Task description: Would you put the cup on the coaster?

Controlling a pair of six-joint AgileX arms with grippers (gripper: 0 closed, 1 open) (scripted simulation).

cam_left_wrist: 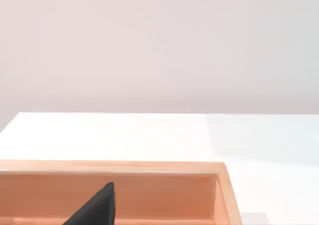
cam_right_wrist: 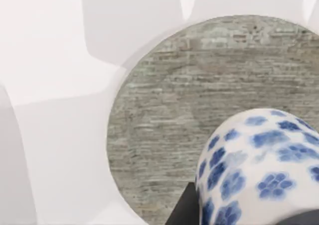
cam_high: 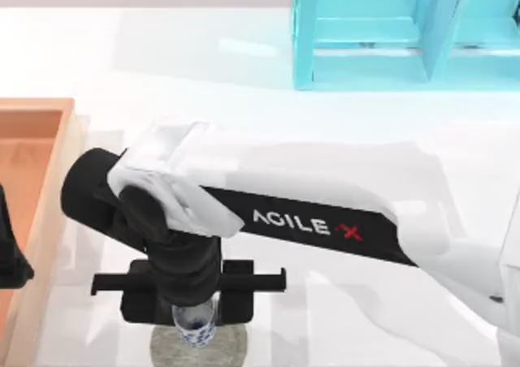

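The cup [cam_high: 197, 328], white with blue flowers, sits between the fingers of my right gripper [cam_high: 193, 308], which is shut on it near the table's front edge. Directly below it lies the coaster [cam_high: 229, 347], a mottled grey disc much wider than the cup. The right wrist view looks down past the cup [cam_right_wrist: 259, 165] onto the coaster [cam_right_wrist: 169, 110], with one dark finger [cam_right_wrist: 182, 212] against the cup's side. I cannot tell whether the cup's base touches the disc. My left gripper [cam_high: 10, 261] is parked at the table's left edge.
A wooden tray [cam_high: 36, 140] lies along the left side, under the left arm, and its rim [cam_left_wrist: 149, 168] fills the foreground of the left wrist view. A cyan shelf unit [cam_high: 366, 34] stands at the back right.
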